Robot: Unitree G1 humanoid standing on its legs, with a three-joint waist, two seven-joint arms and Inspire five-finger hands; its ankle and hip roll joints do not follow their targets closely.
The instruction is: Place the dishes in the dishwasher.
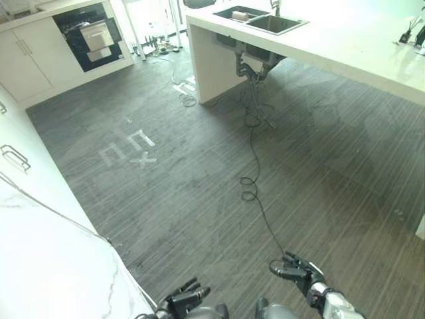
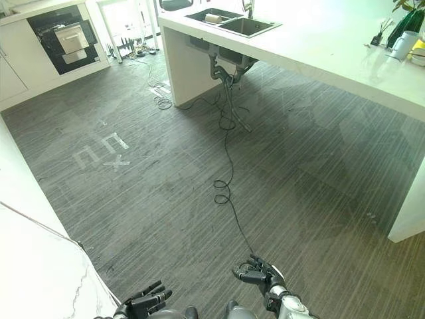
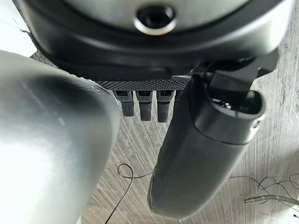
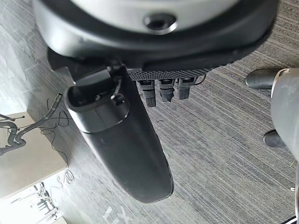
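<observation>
My left hand (image 1: 184,300) and my right hand (image 1: 300,271) hang low over the grey plank floor, both open and holding nothing. In the wrist views the left hand (image 3: 201,154) and the right hand (image 4: 126,149) have the floor beyond their straight fingers. A black-fronted built-in appliance (image 1: 89,36) sits in the white cabinets at the far left. Far ahead, a pale item (image 2: 212,18) lies in the left basin of the double sink (image 1: 262,20). A white cup (image 2: 403,45) stands at the right end of the island.
The white island counter (image 1: 345,46) runs across the far right, with pipes hanging under the sink. A white marble counter (image 1: 40,266) edges the near left, with handled cabinets (image 1: 16,156) beyond it. Pale tape marks (image 1: 129,149) lie on the floor.
</observation>
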